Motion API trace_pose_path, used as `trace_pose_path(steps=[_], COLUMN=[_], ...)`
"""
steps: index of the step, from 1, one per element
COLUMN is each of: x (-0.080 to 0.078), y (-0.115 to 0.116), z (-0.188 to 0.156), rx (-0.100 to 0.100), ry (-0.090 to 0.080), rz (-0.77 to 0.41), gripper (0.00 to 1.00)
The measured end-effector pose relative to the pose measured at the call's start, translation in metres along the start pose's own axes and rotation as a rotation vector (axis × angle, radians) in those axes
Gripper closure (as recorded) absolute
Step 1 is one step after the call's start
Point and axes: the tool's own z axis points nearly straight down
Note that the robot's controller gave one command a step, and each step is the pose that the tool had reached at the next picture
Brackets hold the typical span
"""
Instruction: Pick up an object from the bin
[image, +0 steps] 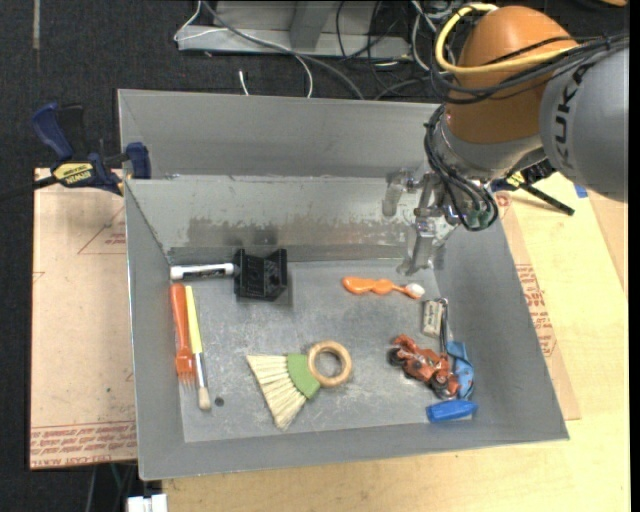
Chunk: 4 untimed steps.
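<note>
Camera view: bin with orange spoon

Single arm is reaching in from 2 o'clock, carrying its orange wrist cover at 1 o'clock. The gripper is hanging downward beneath it, with cables looping around the wrist.

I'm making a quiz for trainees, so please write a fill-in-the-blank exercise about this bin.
1. The tape ring lies against a small broom whose handle is ____.
2. The block near the bin's back wall is coloured ____.
3. The spoon lying nearest the claw is mostly ____.
Missing words: green; black; orange.
</note>
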Motion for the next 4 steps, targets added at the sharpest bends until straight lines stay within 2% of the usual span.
trace_pose_path(steps=[1,2,3,4], x=[-0.001,0.003,0.01,0.013], y=[0.0,-0.01,-0.017,-0.033], z=[-0.003,0.065,0.167,0.167], rx=[0.001,-0.001,-0.003,-0.003], ry=[-0.007,-0.009,-0.016,-0.017], rz=[-0.001,0.124,0.208,0.252], gripper=[0.0,0.0,0.0,0.0])
